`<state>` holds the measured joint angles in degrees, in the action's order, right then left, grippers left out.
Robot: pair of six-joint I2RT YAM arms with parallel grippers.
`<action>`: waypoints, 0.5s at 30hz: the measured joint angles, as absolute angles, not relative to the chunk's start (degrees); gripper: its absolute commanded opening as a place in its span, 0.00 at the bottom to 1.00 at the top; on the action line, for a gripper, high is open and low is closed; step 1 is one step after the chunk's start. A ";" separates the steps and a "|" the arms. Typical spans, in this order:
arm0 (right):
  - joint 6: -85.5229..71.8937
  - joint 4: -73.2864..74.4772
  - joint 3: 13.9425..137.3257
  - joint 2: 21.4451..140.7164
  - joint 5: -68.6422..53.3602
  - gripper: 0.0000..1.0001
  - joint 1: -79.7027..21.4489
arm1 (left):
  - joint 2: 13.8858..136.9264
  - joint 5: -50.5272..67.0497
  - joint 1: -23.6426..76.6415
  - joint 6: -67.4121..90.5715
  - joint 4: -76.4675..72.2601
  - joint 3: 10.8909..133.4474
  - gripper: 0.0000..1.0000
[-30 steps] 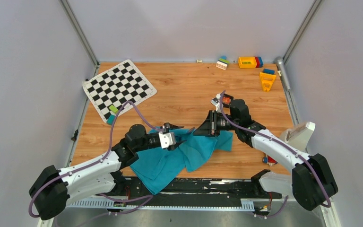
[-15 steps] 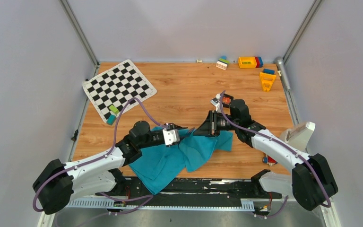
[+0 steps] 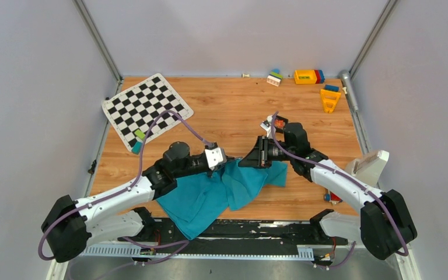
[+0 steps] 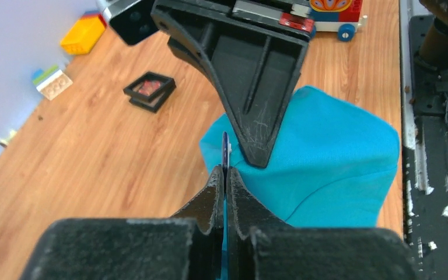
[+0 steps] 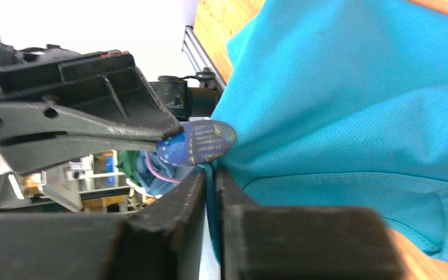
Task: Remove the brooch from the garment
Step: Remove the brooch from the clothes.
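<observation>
The teal-blue garment lies crumpled at the table's near edge, with one fold lifted. My right gripper is shut on that fold; in the right wrist view the cloth is pinched between its jaws. The brooch is a small dark-blue oval with gold marks, sitting on the fabric just above the right fingertips. My left gripper is shut on the brooch, seen edge-on as a thin blue sliver. The two grippers meet tip to tip.
A black-and-white checkered mat lies at the back left with small blocks at its near corner. Toy bricks and an orange piece sit at the back right. Little black square boxes lie beyond the garment. A white object stands at the right edge.
My left gripper has moved right and forward to the lifted fold and has gone from open to shut on the brooch. The right arm has stayed where it was.
</observation>
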<state>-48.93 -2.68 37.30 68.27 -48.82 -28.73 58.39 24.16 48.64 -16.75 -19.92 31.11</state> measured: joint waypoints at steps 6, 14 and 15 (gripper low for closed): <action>-44.84 0.27 37.34 68.07 -44.53 0.16 -28.73 | 61.34 19.92 48.40 -4.62 -10.15 38.02 0.00; -39.68 3.95 38.52 68.23 -41.34 0.57 -28.73 | 69.10 18.26 48.18 5.08 12.97 54.35 0.00; -39.29 3.99 38.52 68.20 -41.25 0.60 -28.73 | 70.13 17.63 48.18 5.69 16.62 56.75 0.00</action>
